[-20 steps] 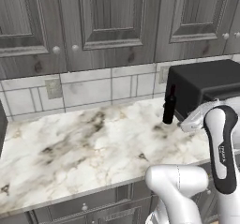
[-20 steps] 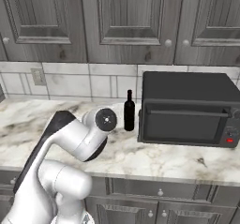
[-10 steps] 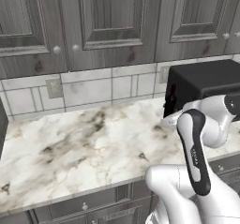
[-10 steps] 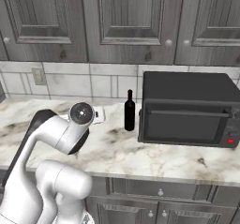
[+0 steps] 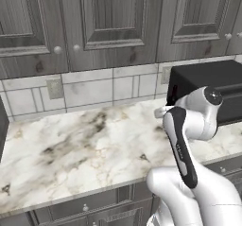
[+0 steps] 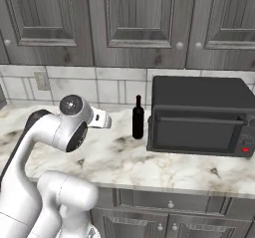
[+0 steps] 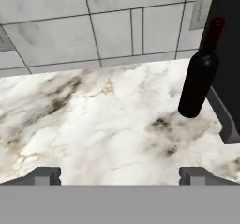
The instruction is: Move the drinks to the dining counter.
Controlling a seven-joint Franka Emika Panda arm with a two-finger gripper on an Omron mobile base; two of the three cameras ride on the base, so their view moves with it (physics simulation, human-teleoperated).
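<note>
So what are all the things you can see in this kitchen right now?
wine bottle: one, black and slim, upright on the counter, just left of the toaster oven.
toaster oven: one, black, with a red spot at its lower right corner, on the right part of the counter.
counter: one, white-grey marble with dark veins, under the cabinets.
upper cabinets: several doors, dark grey wood with round knobs, above the tiles.
wall tiles: light grey, behind the counter.
wall outlets: two, grey, one in the tiles at the left, one by the oven.
lower drawers: dark grey with small knobs, below the counter.
arm: one, white with dark joints.
tool: one, dark fingertips, open, above the counter, pointing toward the bottle.
</note>
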